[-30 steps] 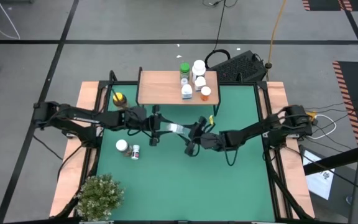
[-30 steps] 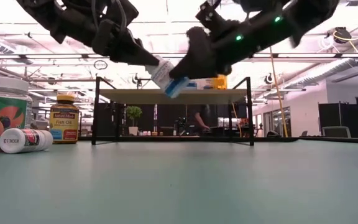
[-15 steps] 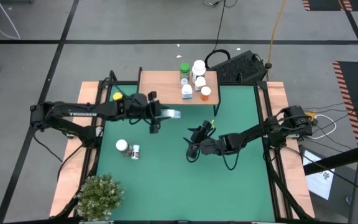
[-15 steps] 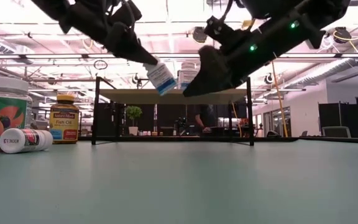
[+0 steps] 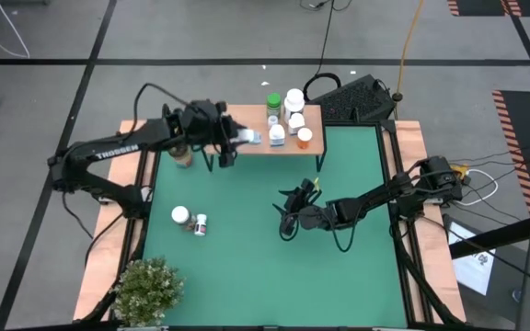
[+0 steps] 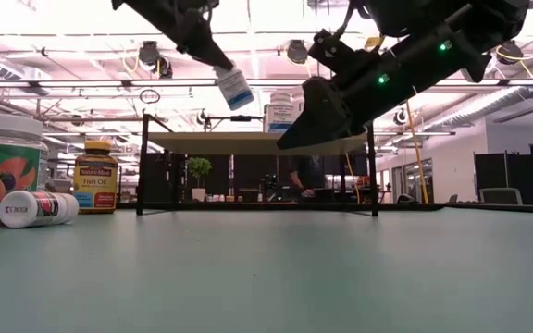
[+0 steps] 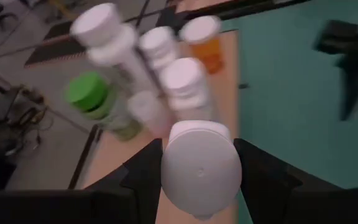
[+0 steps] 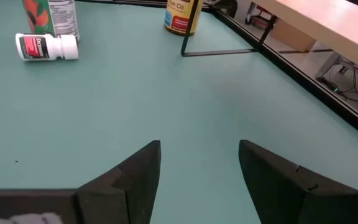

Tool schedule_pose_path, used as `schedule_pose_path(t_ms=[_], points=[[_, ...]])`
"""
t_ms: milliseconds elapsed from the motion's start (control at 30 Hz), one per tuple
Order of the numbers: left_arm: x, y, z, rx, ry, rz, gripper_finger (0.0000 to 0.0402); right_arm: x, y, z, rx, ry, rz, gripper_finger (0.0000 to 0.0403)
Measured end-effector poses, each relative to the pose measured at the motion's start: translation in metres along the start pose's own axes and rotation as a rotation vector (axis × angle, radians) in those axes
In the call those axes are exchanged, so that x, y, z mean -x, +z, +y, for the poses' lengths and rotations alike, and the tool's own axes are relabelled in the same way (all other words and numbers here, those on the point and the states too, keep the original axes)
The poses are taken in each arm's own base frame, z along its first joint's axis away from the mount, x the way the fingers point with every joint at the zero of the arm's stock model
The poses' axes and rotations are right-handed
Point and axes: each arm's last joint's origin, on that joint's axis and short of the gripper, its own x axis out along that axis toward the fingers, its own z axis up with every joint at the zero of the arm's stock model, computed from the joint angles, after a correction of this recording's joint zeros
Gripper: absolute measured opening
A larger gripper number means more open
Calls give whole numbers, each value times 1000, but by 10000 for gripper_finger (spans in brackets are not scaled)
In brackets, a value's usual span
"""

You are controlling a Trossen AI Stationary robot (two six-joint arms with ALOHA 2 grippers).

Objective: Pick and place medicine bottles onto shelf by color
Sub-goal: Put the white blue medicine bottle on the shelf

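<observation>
Raised round-capped plastic bottle (image 5: pixel 249 138) over wooden shelf (image 5: pixel 233 118)

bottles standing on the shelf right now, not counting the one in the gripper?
6, clustered at the shelf's right end: green bottle, tall white bottle, two white bottles, blue-white bottle, orange-capped bottle. Others may hide behind them.

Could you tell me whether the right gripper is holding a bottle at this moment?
No, the right gripper is open with only bare green mat showing between its fingers, while the left gripper holds a white bottle.
</observation>
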Motion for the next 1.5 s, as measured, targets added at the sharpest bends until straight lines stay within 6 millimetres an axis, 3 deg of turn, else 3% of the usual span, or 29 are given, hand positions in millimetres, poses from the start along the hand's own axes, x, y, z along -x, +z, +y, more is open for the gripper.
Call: schedule_pose_path(t_ms=[133,300,567,1100,1500], points=[[-12,6,29,29,48,25,180,0,0,0,20,0,0,210],[-41,0,63,26,25,203,180,0,0,0,27,3,0,210],[-68,-13,96,43,-2,348,186,0,0,2,26,52,7,210],[-67,-16,104,28,-40,331,199,0,-1,1,43,51,11,210],[-63,-13,112,37,-38,292,260,-2,2,-1,58,45,-10,210]])
